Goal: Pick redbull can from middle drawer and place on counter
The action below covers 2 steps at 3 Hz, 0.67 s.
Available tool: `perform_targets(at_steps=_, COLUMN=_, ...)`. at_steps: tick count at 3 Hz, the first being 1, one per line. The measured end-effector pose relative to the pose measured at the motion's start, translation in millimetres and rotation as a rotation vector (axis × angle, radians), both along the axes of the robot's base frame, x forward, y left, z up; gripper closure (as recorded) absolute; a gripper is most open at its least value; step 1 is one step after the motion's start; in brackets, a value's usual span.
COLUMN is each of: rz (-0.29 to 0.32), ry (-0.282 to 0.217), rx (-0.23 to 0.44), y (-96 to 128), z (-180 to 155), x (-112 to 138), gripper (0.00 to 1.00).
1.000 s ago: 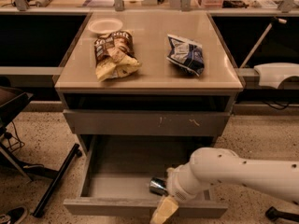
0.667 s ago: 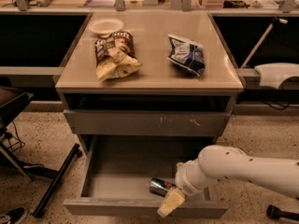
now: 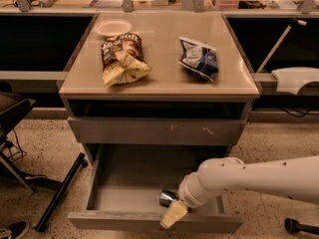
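The redbull can point(image 3: 167, 197) lies on its side on the grey floor of the open middle drawer point(image 3: 149, 222), near the front. Only its shiny silver end shows; the rest is hidden behind my arm. My gripper point(image 3: 172, 215) reaches in from the right on a white arm and hangs over the drawer's front edge, right beside and just below the can's end. The tan counter point(image 3: 159, 78) is the top of the cabinet above.
On the counter lie a brown snack bag point(image 3: 122, 58), a dark-blue snack bag point(image 3: 199, 59) and a white plate point(image 3: 113, 27). A closed drawer front with pale scratches point(image 3: 154, 131) sits above the open drawer. Black chair legs point(image 3: 57, 195) stand at left.
My gripper has come down slightly at the drawer's front edge, and the arm has shifted a little. The can lies in the same spot.
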<state>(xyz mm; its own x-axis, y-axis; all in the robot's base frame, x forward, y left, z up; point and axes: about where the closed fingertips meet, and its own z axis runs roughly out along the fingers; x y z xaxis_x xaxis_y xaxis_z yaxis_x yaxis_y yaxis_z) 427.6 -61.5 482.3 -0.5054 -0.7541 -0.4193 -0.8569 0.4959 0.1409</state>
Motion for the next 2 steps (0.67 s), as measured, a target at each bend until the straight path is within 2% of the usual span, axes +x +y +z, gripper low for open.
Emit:
perform_targets(at_steps=1, rz=-0.086, ry=0.005, rx=0.008, y=-1.4, z=-14.5, x=26.1, gripper=0.0)
perform_targets(at_steps=2, rz=-0.163, ry=-0.016, rx=0.012, y=-11.9, z=-12.7, x=47.8, gripper=0.0)
